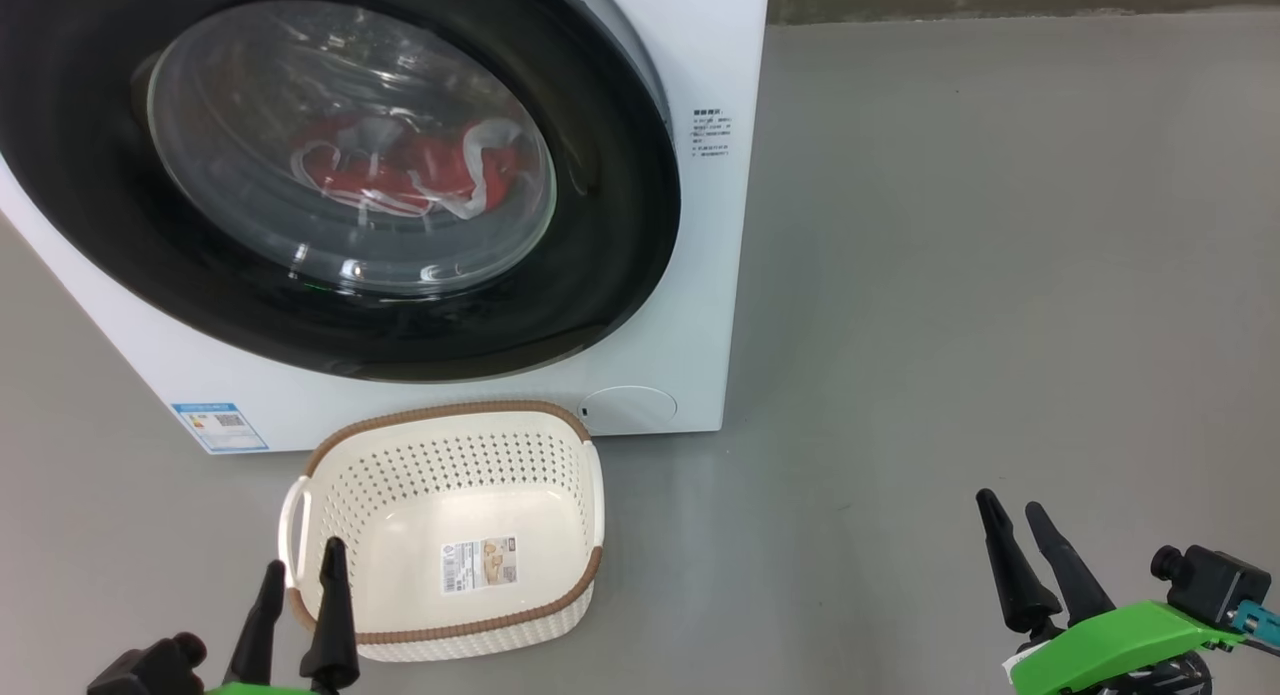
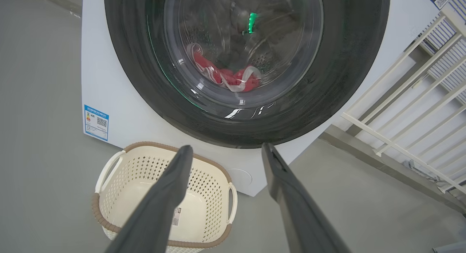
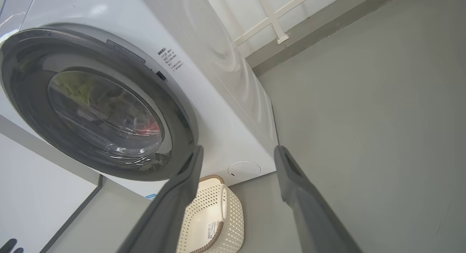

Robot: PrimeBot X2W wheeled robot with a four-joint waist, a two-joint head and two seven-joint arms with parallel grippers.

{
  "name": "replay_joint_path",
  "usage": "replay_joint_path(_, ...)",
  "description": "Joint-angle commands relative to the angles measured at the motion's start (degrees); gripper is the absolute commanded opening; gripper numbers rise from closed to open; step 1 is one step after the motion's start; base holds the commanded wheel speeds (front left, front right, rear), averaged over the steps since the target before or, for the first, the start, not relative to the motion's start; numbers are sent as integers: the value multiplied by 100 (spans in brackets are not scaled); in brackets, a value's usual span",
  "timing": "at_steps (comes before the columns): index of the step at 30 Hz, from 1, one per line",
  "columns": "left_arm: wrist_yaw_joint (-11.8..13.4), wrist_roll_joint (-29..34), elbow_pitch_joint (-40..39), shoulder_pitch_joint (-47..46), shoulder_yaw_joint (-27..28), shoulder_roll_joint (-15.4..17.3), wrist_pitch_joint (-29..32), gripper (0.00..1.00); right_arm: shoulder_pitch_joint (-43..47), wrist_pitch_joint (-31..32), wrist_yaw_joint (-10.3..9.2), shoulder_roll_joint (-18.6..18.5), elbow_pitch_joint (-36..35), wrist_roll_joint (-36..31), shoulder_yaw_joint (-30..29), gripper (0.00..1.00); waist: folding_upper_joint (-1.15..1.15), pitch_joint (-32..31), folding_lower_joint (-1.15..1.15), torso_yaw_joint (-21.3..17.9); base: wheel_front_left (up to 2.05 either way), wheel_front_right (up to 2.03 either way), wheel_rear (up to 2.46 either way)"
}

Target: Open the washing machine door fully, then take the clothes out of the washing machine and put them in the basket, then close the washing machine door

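Note:
The white washing machine fills the upper left of the head view. Its door, a wide black rim around a bulging glass window, stands slightly ajar. Through the glass the red and white clothes lie in the drum. The cream basket stands on the floor right below the door, with nothing in it but a paper label. My left gripper is open at the basket's near left corner. My right gripper is open well to the right, over bare floor. Both are apart from the door.
Grey floor spreads wide to the machine's right. A blue label and a round white flap mark the machine's lower front. A white railing stands past the machine's far side.

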Motion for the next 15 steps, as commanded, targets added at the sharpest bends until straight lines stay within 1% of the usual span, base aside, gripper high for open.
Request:
replay_joint_path(1, 46, 155, -180, -42, 98, 101, -68, 100, -33, -76, -4, -114, -168, -157, 98, 100, 0, -5, 0, 4, 0, 0, 0)
replay_joint_path(15, 112, 1181, -298, 33, -24, 119, -305, 100, 19, -315, -4, -264, -177, -1027, 313, 100, 0, -31, 0, 31, 0, 0, 0)
